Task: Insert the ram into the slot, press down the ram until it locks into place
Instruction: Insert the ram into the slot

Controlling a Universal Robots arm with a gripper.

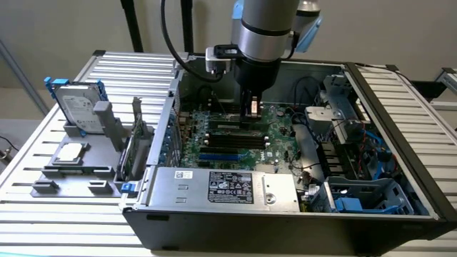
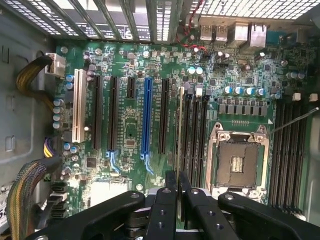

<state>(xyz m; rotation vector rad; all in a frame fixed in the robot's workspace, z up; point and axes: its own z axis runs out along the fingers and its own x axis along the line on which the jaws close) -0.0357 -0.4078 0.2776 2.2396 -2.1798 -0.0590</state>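
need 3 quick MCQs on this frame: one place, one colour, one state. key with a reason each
1. Where is the gripper?
A. Over the motherboard inside the open case
B. Over the hard drive on the grey fixture
C. Over the power supply label

2. What colour is the long expansion socket with black sockets on both sides?
A. Red
B. Blue
C. Yellow

3. What state is the gripper in?
A. Wide open, empty
B. Shut on the ram
C. Shut on a cable

Key:
1 A: the exterior view shows it hanging within the case walls, above the green board.
2 B: it is bright blue in the wrist view.
3 B: the fingers pinch the thin stick, seen edge-on and lined up along the black slots.
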